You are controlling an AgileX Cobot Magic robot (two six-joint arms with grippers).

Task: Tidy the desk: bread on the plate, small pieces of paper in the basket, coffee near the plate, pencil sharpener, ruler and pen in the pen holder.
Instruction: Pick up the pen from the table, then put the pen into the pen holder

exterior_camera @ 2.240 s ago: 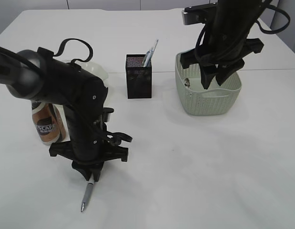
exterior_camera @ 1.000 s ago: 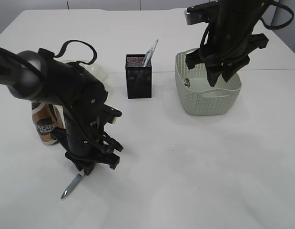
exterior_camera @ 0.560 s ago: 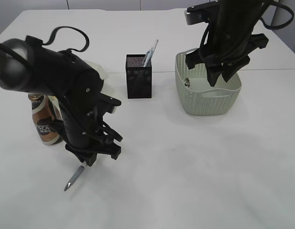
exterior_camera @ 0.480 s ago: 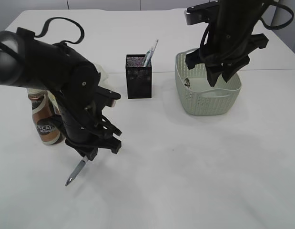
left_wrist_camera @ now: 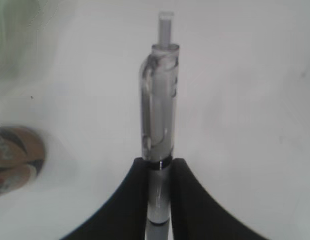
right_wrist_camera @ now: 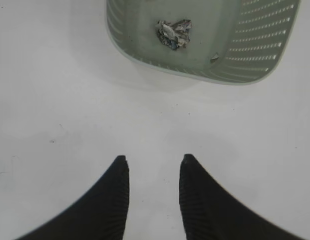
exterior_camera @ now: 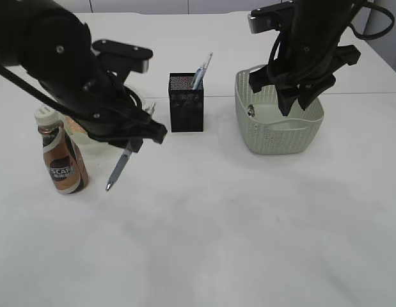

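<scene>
My left gripper (exterior_camera: pixel 132 144) is shut on a clear grey pen (exterior_camera: pixel 118 169), held in the air left of the black mesh pen holder (exterior_camera: pixel 186 102), tip down. In the left wrist view the pen (left_wrist_camera: pixel 159 110) sticks out between the fingertips (left_wrist_camera: pixel 139 172). My right gripper (exterior_camera: pixel 295 102) hangs open and empty over the green basket (exterior_camera: pixel 278 131). In the right wrist view (right_wrist_camera: pixel 150 161) the basket (right_wrist_camera: pixel 255 55) holds a crumpled paper (right_wrist_camera: pixel 172 31). A coffee bottle (exterior_camera: pixel 60 157) stands at the left, by the mostly hidden plate (exterior_camera: pixel 79 134).
The pen holder has a pen and a ruler (exterior_camera: pixel 201 70) sticking out of it. The white table (exterior_camera: pixel 249 217) runs to the front. The left arm (exterior_camera: pixel 63 57) covers the plate area.
My left gripper has lifted the pen off the table and carried it up and toward the pen holder. The right arm has barely moved over the basket.
</scene>
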